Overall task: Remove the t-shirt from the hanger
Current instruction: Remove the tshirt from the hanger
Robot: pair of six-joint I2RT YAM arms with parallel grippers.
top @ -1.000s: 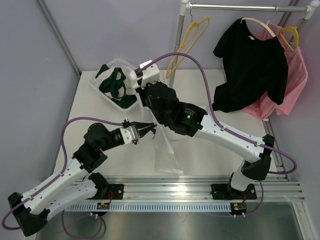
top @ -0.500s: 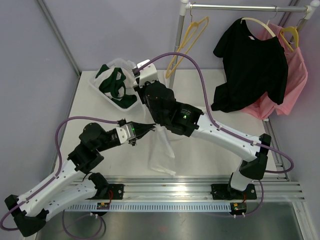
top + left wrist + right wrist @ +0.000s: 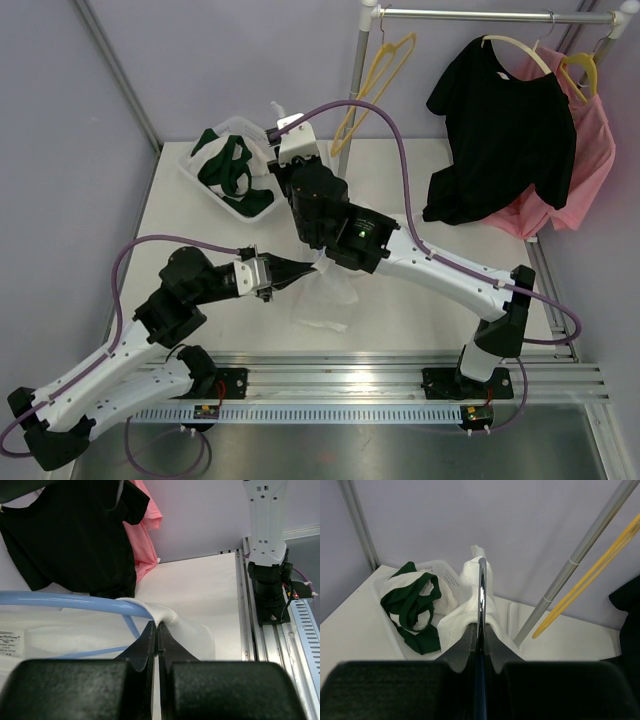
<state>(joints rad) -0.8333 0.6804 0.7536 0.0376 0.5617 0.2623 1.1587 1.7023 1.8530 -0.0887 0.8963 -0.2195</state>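
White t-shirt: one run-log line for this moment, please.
left hand: shut on white t-shirt | right hand: shut on hanger hook

Four hangers [image 3: 590, 573] [image 3: 520, 46] [image 3: 580, 66] [image 3: 75, 601], three t-shirts [image 3: 325, 295] [image 3: 510, 130] [image 3: 592, 150], one basket [image 3: 200, 185].

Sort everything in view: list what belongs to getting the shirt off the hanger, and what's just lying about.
Part of the job:
white t-shirt
blue hanger
left gripper, pinching the shirt
right gripper, clamped on the hanger's hook

Just lying about:
black t-shirt
pink garment
empty yellow hanger
basket with green clothing
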